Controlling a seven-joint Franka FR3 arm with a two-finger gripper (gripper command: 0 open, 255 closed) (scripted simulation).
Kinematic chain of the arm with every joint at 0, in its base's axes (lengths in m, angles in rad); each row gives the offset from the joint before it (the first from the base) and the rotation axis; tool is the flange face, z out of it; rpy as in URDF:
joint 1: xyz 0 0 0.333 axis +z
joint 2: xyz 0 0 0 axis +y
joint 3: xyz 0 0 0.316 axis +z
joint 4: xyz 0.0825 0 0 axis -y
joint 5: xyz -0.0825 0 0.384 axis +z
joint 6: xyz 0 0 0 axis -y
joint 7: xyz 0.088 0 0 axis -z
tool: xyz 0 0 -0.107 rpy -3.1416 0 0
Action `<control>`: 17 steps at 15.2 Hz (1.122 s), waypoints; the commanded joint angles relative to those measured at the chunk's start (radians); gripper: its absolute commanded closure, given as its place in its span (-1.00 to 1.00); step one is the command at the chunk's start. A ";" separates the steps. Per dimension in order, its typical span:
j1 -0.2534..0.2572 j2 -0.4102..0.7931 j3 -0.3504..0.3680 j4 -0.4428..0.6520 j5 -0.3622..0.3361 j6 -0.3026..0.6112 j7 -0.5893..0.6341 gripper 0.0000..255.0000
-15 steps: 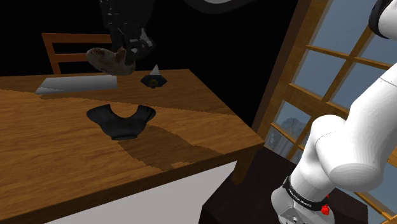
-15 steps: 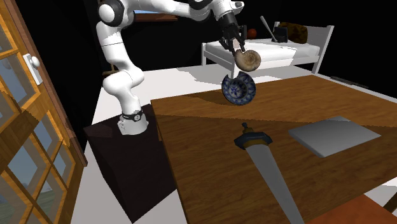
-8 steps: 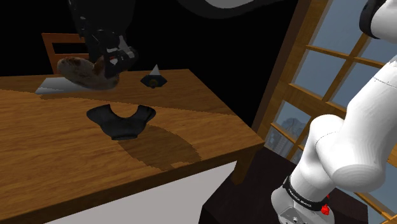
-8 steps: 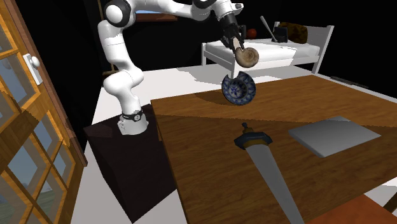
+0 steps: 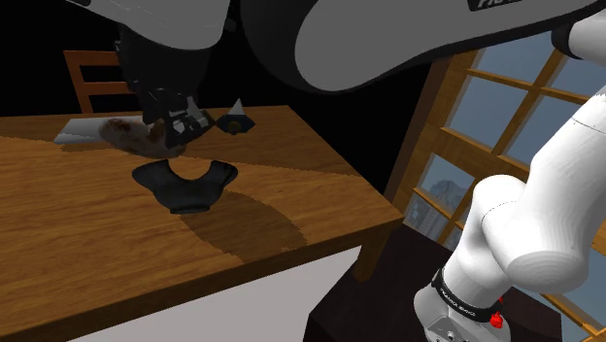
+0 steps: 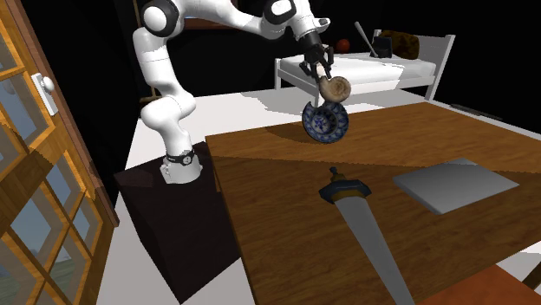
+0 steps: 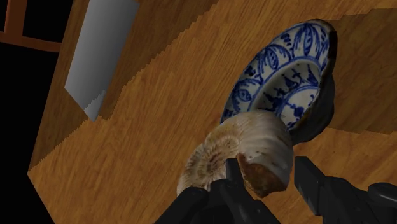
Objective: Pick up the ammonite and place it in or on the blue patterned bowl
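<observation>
- The ammonite (image 6: 334,87), a tan ribbed spiral shell, hangs just above the upper rim of the blue patterned bowl (image 6: 326,124). The black fingers (image 7: 232,181) are clamped on it.
- Whether the shell touches the bowl's rim cannot be told.
- The bowl stands tipped up on its side on the wooden table (image 6: 451,260), close to the table's edge on the bed's side.
- Beyond the bowl a short sword (image 6: 364,221) lies flat with its hilt pointing toward the bowl, well apart from it. A flat grey slab (image 6: 455,184) lies farther off. Neither stands between the gripper (image 6: 319,69) and the bowl.
- Behind the bowl, off the table, is a white-framed bed (image 6: 373,74). On the far side of the stand from the bowl is a wood-framed window (image 6: 35,173).
- The wrist view shows the bowl's blue-and-white inside (image 7: 286,76), with the shell (image 7: 238,153) overlapping its rim.
- The shoulder view gives the bowl (image 5: 186,185) as a dark shape with no pattern.
- There the arm's white casing covers the upper part of the picture, and the shell (image 5: 131,133) is dim and half hidden by the gripper (image 5: 170,121).
- A wooden chair back (image 5: 92,78) rises past the slab (image 5: 83,128), away from the bowl.
</observation>
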State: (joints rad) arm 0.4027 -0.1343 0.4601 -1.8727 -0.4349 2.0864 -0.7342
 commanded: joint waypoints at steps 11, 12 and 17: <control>-0.003 0.002 0.001 -0.087 -0.024 0.082 0.043 1.00; -0.003 0.002 0.001 -0.087 -0.024 0.082 0.043 1.00; -0.003 0.002 0.001 -0.088 -0.024 0.082 0.044 -1.00</control>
State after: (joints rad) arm 0.3998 -0.1327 0.4608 -1.9604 -0.4590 2.1683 -0.6907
